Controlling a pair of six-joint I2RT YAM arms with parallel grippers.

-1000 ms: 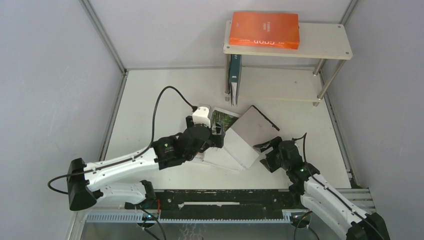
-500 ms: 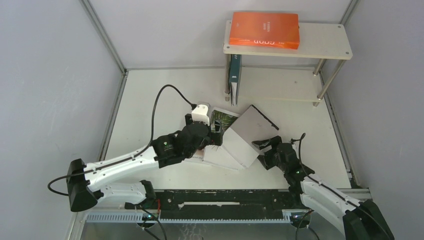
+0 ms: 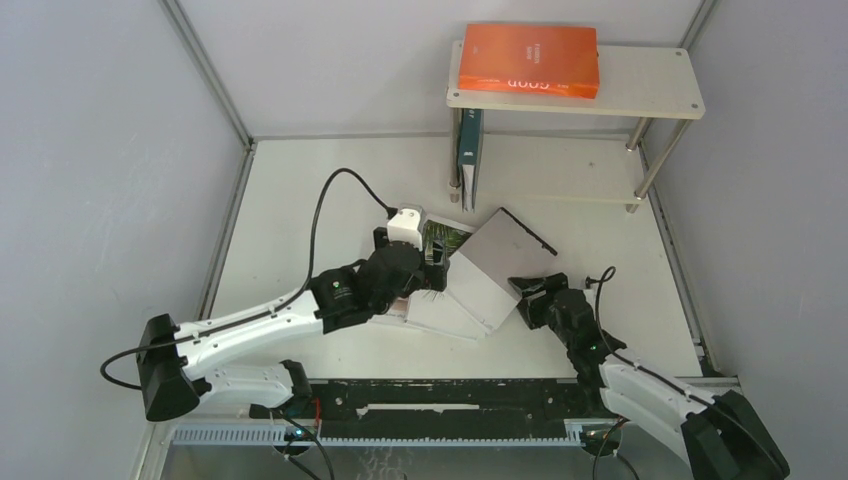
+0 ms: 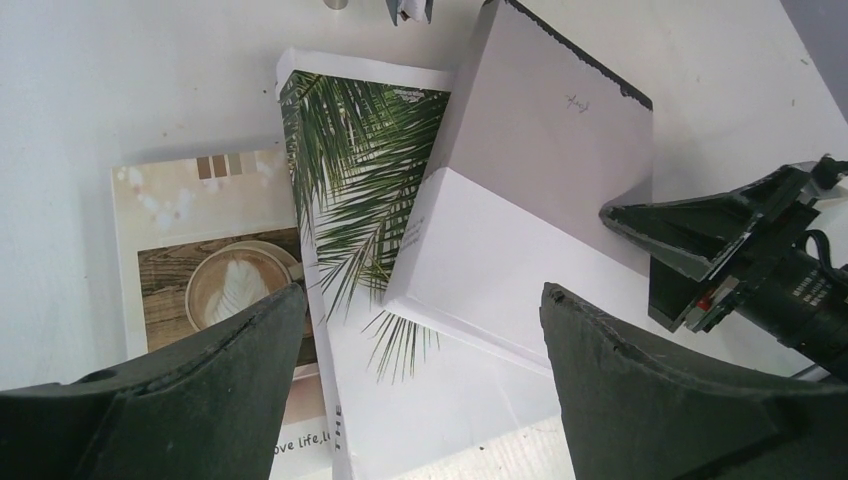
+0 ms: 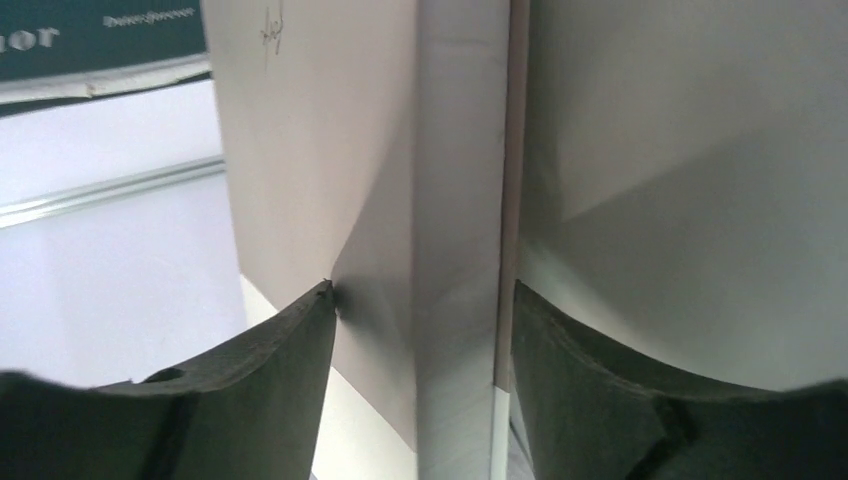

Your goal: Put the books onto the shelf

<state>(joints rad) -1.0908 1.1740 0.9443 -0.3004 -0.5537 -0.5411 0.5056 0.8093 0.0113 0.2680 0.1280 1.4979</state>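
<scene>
The shelf stands at the back right. An orange book lies on its top board, and a dark teal book stands upright at the left end of the lower board. In the middle of the table, a plain grey-white book leans tilted over a palm-leaf book, with a coffee-cup book beside it. My left gripper hovers open above the palm-leaf book, holding nothing. My right gripper straddles the grey-white book's near right edge, both fingers against it.
Grey walls with metal corner posts enclose the table on three sides. A black cable loops above the left arm. A black rail runs along the near edge. The shelf's metal legs stand at the right.
My right gripper has slid forward onto the grey-white book's edge, and its jaws have narrowed onto it. The left arm has crept slightly towards the back.
</scene>
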